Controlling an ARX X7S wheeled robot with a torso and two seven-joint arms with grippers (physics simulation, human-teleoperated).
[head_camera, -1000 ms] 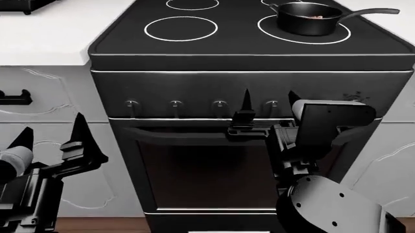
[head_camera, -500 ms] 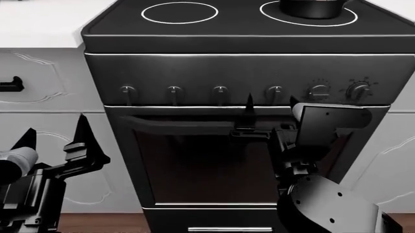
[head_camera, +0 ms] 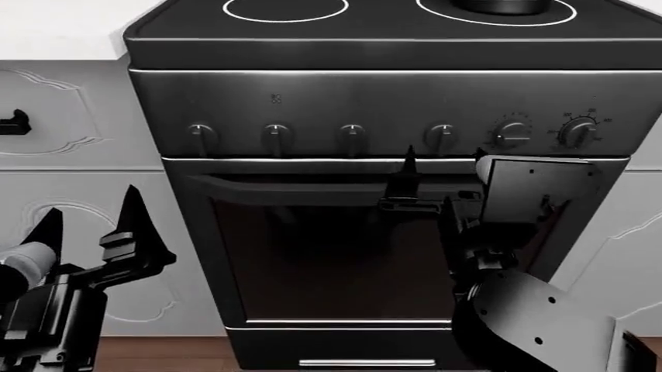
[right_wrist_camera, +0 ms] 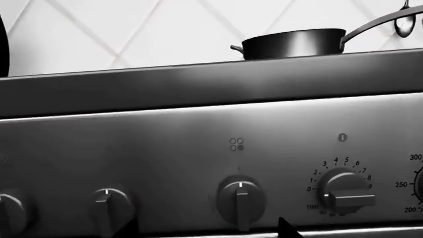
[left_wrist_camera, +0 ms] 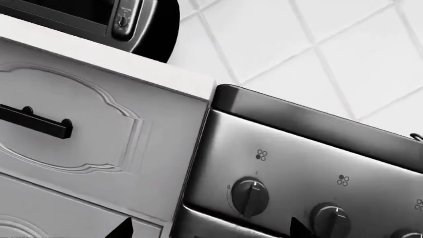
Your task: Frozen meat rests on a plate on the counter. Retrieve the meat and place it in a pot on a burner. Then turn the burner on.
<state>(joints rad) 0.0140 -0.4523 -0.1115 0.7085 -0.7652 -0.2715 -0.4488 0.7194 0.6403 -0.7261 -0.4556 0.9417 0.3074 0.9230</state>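
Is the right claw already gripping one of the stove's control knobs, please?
No: in the head view the right claw hangs open just below the round dark metal knob, not touching it.

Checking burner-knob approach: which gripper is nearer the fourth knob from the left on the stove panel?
Right. The right gripper is open just below the fourth knob, fingertips nearly at panel height. The left gripper is open far off, in front of the cabinet beside the stove.

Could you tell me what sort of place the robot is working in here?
Most likely a home kitchen: a black stove with a row of knobs, a pot against a white tiled wall, and white cabinet drawers beside it.
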